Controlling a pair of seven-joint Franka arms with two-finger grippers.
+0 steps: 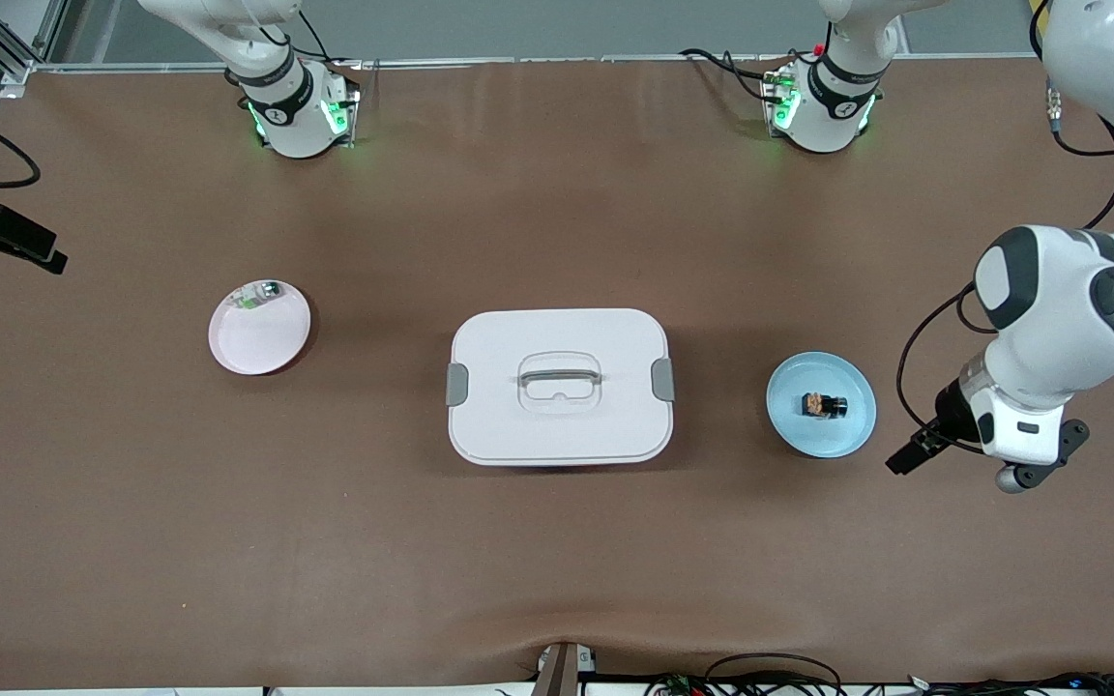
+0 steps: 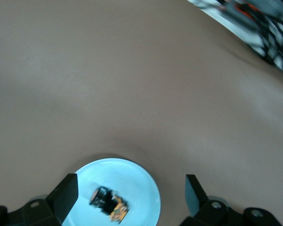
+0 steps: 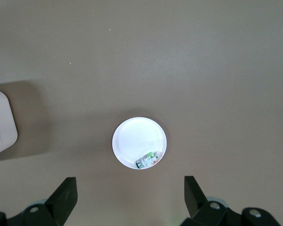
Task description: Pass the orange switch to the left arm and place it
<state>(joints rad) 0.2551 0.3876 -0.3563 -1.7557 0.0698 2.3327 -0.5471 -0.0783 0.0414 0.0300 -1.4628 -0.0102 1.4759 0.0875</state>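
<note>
Brown table (image 1: 557, 561) carries the white box (image 1: 559, 387) at center, the orange switch (image 1: 824, 405) lying on a blue plate (image 1: 847, 435) beside it, as left gripper (image 2: 132, 193) and right gripper (image 3: 129, 193) hang wide open, empty.

Box (image 1: 559, 387) mid-counter, blue plate (image 1: 847, 435) at its 3 o'clock holding the orange switch (image 1: 824, 405), pink plate (image 1: 248, 348) at its 9 o'clock with green-silver part (image 1: 257, 295), left gripper (image 1: 913, 454) just outside blue plate.

Switch (image 1: 824, 405) on plate (image 1: 852, 435); box (image 1: 558, 425) btwn plates.
</note>
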